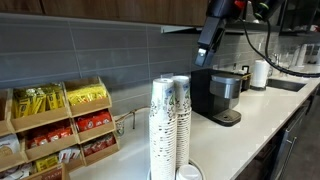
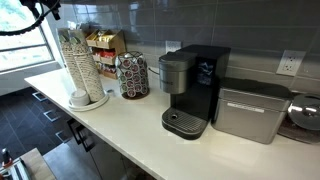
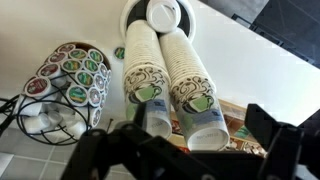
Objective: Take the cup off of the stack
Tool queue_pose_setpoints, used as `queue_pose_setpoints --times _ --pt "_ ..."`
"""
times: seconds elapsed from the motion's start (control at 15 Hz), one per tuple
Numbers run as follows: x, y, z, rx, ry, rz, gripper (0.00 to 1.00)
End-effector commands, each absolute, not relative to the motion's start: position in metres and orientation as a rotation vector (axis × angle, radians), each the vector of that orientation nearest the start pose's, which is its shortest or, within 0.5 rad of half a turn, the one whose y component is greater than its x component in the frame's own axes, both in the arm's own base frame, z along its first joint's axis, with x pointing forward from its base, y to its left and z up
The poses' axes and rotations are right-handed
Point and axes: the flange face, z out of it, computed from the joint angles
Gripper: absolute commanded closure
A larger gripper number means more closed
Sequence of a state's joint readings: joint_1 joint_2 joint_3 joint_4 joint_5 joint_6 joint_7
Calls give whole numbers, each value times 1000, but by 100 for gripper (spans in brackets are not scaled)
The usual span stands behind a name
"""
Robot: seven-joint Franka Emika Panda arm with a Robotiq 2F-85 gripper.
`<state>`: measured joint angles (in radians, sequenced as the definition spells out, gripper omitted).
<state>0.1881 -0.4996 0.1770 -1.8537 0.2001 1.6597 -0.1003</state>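
Observation:
Two tall stacks of white paper cups with a green and brown print stand side by side on a white round holder. They show in both exterior views and from above in the wrist view, as a left stack and a right stack. My gripper is open and empty, well above the tops of the stacks, with its fingers spread to either side of the right stack's top cup. It hangs high above the counter in both exterior views.
A black coffee machine stands on the white counter. A pod carousel is beside the stacks. A wooden snack rack stands by the tiled wall. A silver box sits beyond the coffee machine.

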Motion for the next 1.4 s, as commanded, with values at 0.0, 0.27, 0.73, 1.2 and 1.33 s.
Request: queue_pose_setpoints --times 0.0,0.27,0.73,1.2,1.33 --pt "365 200 724 -2837 -681 -502 0" --pt "379 207 718 -2831 -655 -592 0" --pt "398 202 706 -2843 -583 -685 0" --pt "409 186 699 -2882 -525 -719 0" --pt "411 183 696 -2897 -517 -714 0"
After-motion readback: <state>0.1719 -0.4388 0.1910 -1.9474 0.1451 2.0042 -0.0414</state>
